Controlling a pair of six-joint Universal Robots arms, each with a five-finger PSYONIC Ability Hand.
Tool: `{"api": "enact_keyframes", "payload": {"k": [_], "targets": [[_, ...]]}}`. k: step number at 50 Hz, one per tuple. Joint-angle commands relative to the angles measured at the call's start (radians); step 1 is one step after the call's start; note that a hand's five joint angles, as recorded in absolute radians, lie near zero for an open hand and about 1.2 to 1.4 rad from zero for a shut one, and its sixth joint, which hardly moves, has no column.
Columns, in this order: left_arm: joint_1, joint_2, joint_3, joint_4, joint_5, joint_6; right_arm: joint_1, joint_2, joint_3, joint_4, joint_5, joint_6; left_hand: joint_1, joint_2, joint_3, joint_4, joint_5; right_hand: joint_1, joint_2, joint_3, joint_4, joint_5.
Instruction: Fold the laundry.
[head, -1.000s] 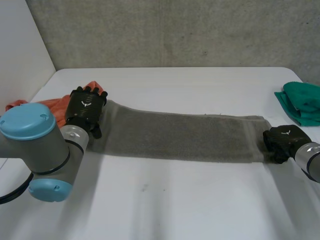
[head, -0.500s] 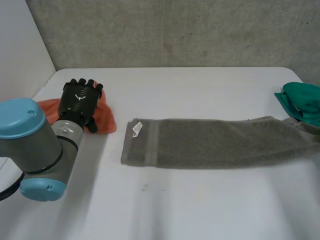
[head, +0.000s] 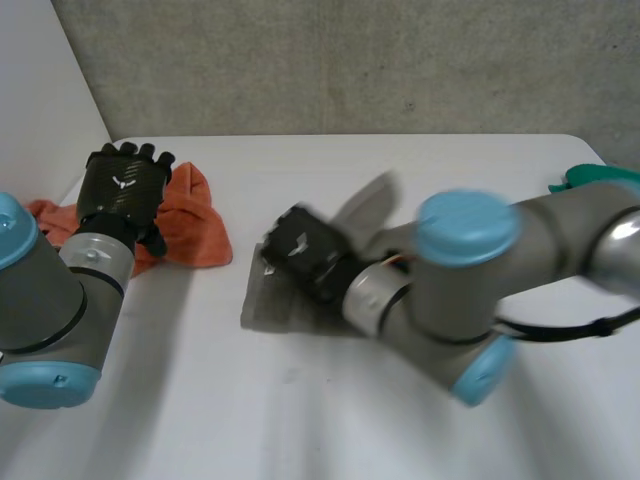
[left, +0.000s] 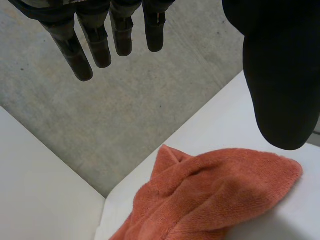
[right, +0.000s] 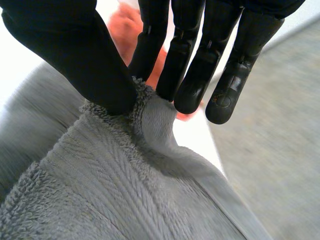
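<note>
The robot's right hand (right: 65, 55) pinches an edge of the grey towel (head: 270, 308) between its thumb and fingers, holding it above the part of the towel that lies flat near the middle of the white table (head: 300, 420). The left hand (head: 122, 185) is wide open with straight fingers, holding nothing, over an orange cloth (head: 190, 225) at the table's far left. A green cloth (head: 585, 174) lies at the right edge, well apart.

White table (head: 300, 430) w/ grey concrete wall (head: 350, 60) behind it
</note>
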Motion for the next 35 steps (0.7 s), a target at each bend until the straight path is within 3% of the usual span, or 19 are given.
{"api": "enact_keyframes", "payload": {"k": [1, 2, 4, 6, 10, 14, 22, 27, 32, 35], "targets": [[-0.013, -0.015, -0.003, 0.003, 0.002, 0.002, 0.08, 0.148, -0.102, 0.005, 0.027, 0.006, -0.031, -0.028, -0.038, -0.034, -0.041, -0.011, -0.211, -0.217, -0.225, -0.198], [-0.014, -0.015, 0.002, 0.005, 0.002, 0.002, 0.078, 0.14, -0.106, 0.002, 0.052, 0.025, -0.031, -0.028, -0.038, -0.034, -0.041, -0.474, -0.673, -0.679, -0.687, -0.66], [-0.022, -0.02, 0.013, 0.006, 0.0, 0.002, 0.078, 0.122, -0.112, 0.003, 0.099, 0.061, -0.034, -0.031, -0.041, -0.037, -0.044, -0.803, -1.002, -1.008, -1.016, -0.989], [-0.051, -0.041, 0.032, 0.009, 0.003, 0.0, 0.065, 0.076, -0.112, 0.01, 0.191, 0.139, -0.031, -0.028, -0.038, -0.034, -0.041, -0.803, -1.002, -1.008, -1.016, -0.989], [-0.129, -0.078, 0.08, 0.009, 0.006, 0.0, -0.023, -0.009, -0.048, 0.02, 0.279, 0.306, -0.031, -0.028, -0.038, -0.034, -0.041, -0.803, -1.002, -1.008, -1.016, -0.989], [-0.198, -0.115, 0.123, 0.008, 0.011, 0.0, -0.112, -0.107, 0.061, 0.055, 0.271, 0.411, -0.031, -0.028, -0.038, -0.034, -0.041, -0.803, -1.002, -1.008, -1.016, -0.989], [-0.322, -0.24, 0.221, 0.008, 0.035, -0.012, -0.25, -0.162, 0.265, 0.125, 0.259, 0.423, -0.022, -0.019, -0.029, -0.025, -0.033, -0.803, -1.002, -1.008, -1.016, -0.989], [-0.338, -0.34, 0.299, -0.001, 0.035, -0.009, -0.311, -0.155, 0.349, 0.091, 0.247, 0.409, -0.004, -0.001, -0.011, -0.007, -0.015, -0.796, -0.995, -1.001, -1.009, -0.982], [-0.338, -0.446, 0.378, -0.018, 0.037, 0.0, -0.362, -0.162, 0.415, -0.01, 0.23, 0.394, 0.002, 0.005, -0.005, -0.001, -0.009, -0.57, -0.77, -0.775, -0.783, -0.756], [-0.332, -0.492, 0.415, -0.037, 0.029, 0.006, -0.366, -0.164, 0.423, -0.026, 0.23, 0.394, 0.013, 0.016, 0.006, 0.01, 0.003, -0.566, -0.766, -0.772, -0.779, -0.753]]}}
